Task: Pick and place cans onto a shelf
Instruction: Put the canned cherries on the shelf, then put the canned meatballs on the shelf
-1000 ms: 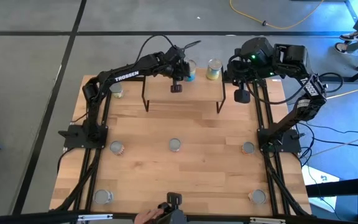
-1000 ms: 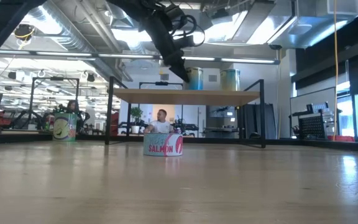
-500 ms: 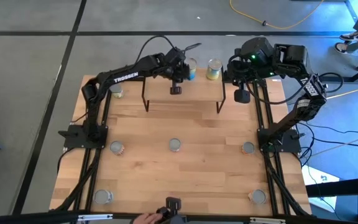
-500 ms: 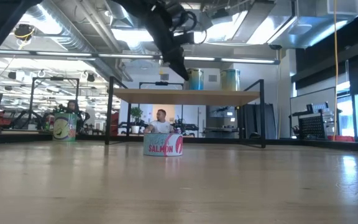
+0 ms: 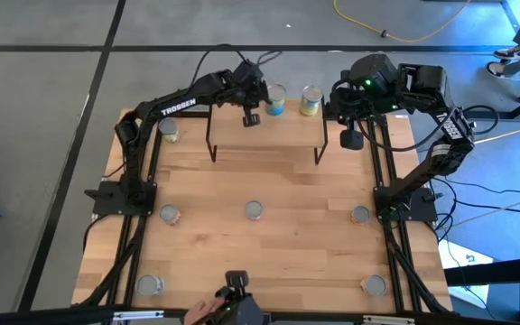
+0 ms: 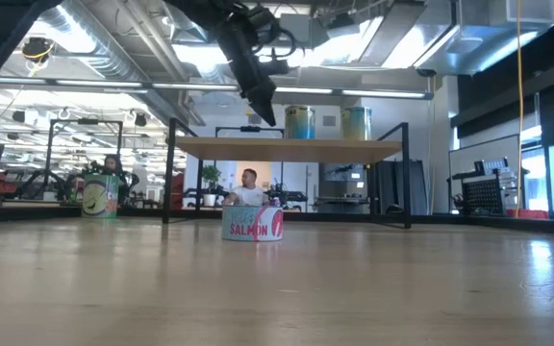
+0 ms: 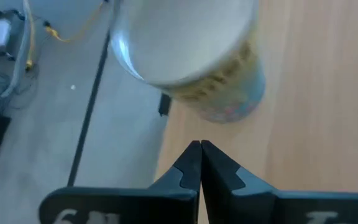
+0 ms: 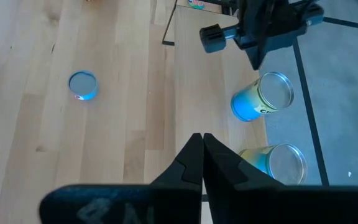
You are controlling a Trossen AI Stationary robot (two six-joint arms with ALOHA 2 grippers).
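a robotics lab or open workshop hall: exposed ceiling ducts (image 6: pixel 113 58) and strip lights (image 6: pixel 354 93) overhead, a grey concrete floor (image 5: pixel 43 117) with a loose yellow cable (image 5: pixel 404 27), people seated (image 6: pixel 249 188) at distant workbenches.

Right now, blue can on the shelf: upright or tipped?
Upright. The blue can stands on its base on the shelf, silver top level, beside a second can.

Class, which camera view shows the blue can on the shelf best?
The right wrist view: the blue can shows both lid and label, unobstructed. The high view shows it small, mostly its top; the low view shows it side-on, far off. The left wrist view shows it only in part.
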